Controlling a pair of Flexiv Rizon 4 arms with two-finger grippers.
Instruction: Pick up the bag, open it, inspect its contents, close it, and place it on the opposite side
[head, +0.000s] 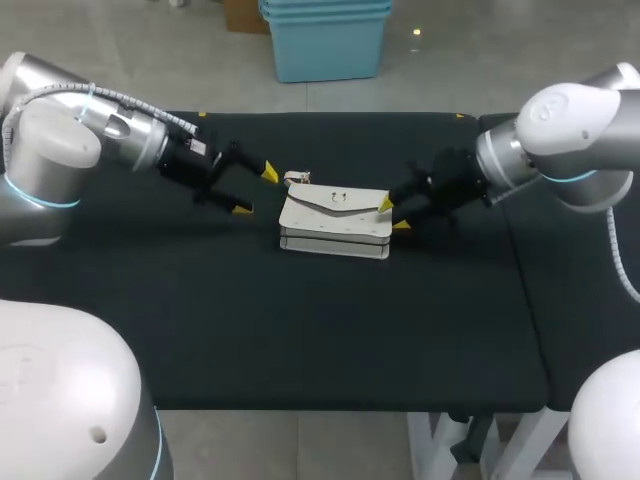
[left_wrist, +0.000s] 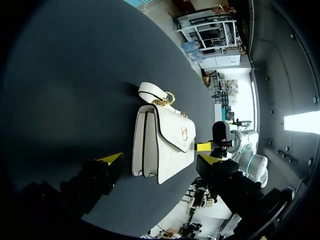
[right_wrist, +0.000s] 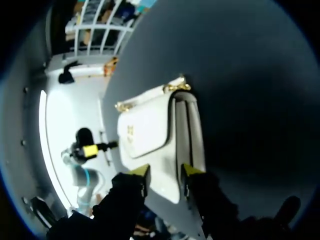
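- The bag (head: 335, 215) lies flat on the table (head: 300, 330), flap up, between the two claws. Its long axis runs from one claw to the other.
- The right gripper (head: 392, 214) is the nearer. The bag's end sits between its fingers, which stand narrowly apart, and a firm pinch from both sides is not evident.
- The left gripper (head: 256, 190) stands wide and holds nothing. The bag's chain (head: 296, 178) is just ahead of it, not touching.
- Judgement: the pick-up falls to the right arm.
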